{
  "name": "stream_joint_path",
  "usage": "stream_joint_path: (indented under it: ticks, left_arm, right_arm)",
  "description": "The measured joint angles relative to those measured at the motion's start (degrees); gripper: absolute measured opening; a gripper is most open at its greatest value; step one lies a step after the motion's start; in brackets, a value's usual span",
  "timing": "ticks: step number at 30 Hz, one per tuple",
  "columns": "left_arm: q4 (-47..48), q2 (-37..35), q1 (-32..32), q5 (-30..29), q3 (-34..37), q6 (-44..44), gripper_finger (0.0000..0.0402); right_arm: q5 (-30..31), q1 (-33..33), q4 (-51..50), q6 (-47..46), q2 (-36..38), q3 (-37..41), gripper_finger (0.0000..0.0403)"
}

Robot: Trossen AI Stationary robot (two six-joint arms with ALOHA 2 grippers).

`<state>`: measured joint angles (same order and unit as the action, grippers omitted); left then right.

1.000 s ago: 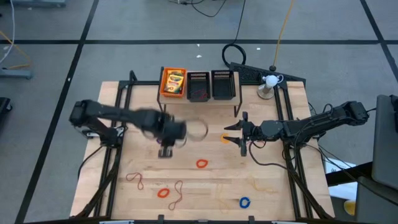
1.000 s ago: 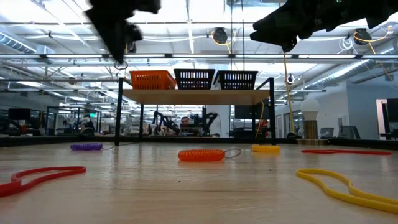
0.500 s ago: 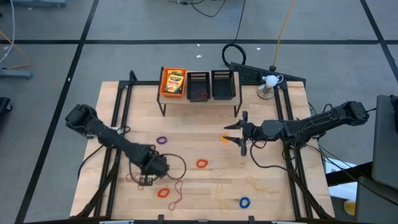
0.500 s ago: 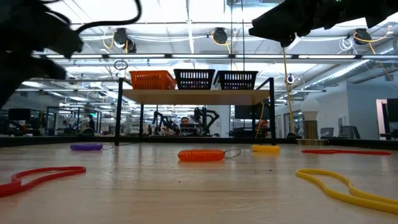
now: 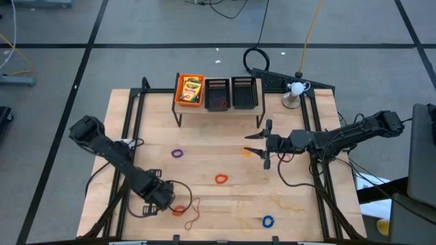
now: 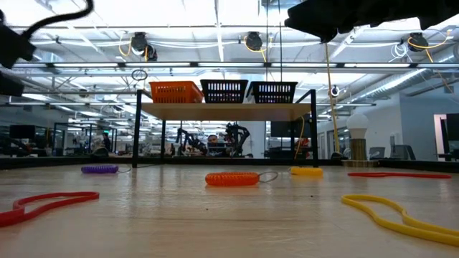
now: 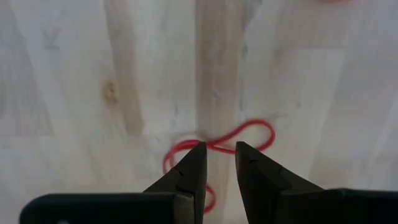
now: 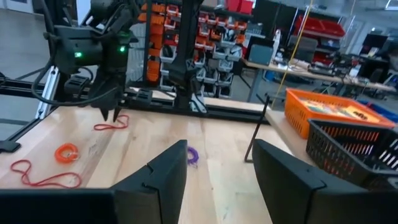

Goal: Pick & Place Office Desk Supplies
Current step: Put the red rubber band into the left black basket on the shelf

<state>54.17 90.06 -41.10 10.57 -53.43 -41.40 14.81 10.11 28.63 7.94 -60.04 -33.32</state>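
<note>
Thin red looped band [image 7: 219, 144] lies flat on the wooden table [image 5: 225, 156] at roughly 8 o'clock from table centre, near the front-left edge. The left gripper [image 7: 219, 163] sits right over it, fingers slightly apart and straddling the crossing of the figure-eight, nothing held yet (in the wrist view the tips look very near the wood, contact cannot be told). In the high view the left gripper [image 5: 158, 195] is just beside a red ring [image 5: 178, 210] at about its 4 o'clock. Step in hand looks like the pinch: go straight down, keep the crossing between the tips, close fully since the band is thin and could slip out, then lift slowly to check it comes up. Risks: scraping the wood, or catching only one strand. The orange ring [image 5: 221, 179] is near centre, the purple ring [image 5: 178, 154] at 10 o'clock, the blue ring [image 5: 268, 221] at 5 o'clock. The mesh bins [image 5: 217, 93] sit on a rack at 12 o'clock, likely the drop spot. The right gripper [image 5: 265, 145] waits at 2 o'clock, fingers wide apart and empty, with a yellow ring [image 5: 246, 151] just beside it.
</note>
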Motion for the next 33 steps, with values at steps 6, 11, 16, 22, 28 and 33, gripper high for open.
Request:
stream_joint_path:
  ticks: [6, 11, 16, 22, 28, 33]
  left_arm:
    - [1.1, 0.0, -2.6, -1.1, 0.0, -2.2, 0.0079]
    - [3.8, 0.0, -3.7, -3.5, 0.0, -2.7, 0.0079]
    - [4.9, 0.0, -3.7, -4.9, 0.0, -2.6, 0.0079]
    - [4.7, 0.0, -3.7, -6.6, 0.0, -2.6, 0.0079]
    - [4.8, 0.0, -3.7, -6.3, 0.0, -3.5, 0.0079]
    - [4.1, 0.0, -3.2, -2.8, 2.7, -5.7, 0.0079]
  right_arm:
    - [0.0, 0.0, 0.7, 1.9, 0.0, 0.0, 0.0171]
    - [0.0, 0.0, 1.4, 2.4, 0.0, 0.0, 0.0171]
    - [0.1, 0.0, 1.4, 2.4, 0.0, 0.0, 0.0171]
    - [0.0, 0.0, 1.4, 2.4, 0.0, 0.0, 0.0171]
    - [0.1, -0.1, 1.3, 2.4, 0.0, 0.0, 0.0171]
    - [0.1, -0.1, 1.3, 2.4, 0.0, 0.0, 0.0171]
